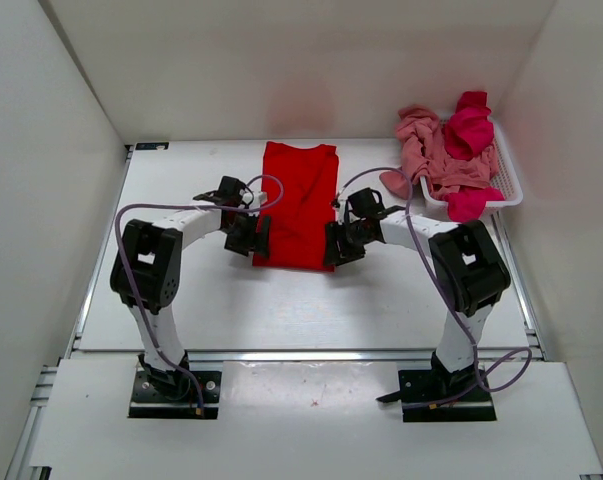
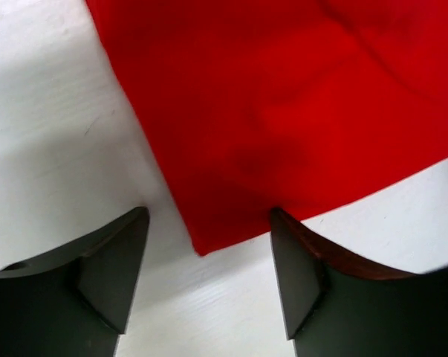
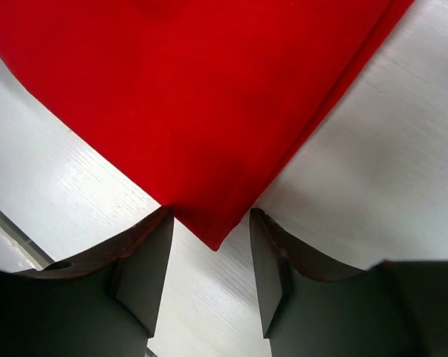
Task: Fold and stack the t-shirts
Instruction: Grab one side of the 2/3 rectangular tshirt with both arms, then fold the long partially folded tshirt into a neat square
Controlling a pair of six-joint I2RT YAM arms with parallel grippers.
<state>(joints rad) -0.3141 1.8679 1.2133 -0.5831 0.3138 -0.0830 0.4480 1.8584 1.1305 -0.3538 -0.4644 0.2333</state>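
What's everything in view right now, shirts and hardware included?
table: one, white, under everything.
basket: one, white mesh, far right of table.
red t-shirt: one, bright red, folded into a long strip, table centre.
salmon t-shirt: one, dusty pink, crumpled, spilling over the basket's left edge.
magenta t-shirt: one, crimson-magenta, bunched in the basket.
left arm, right arm: white and black, flanking the red t-shirt.
left claw: open, at its near left corner.
right claw: open, at its near right corner.
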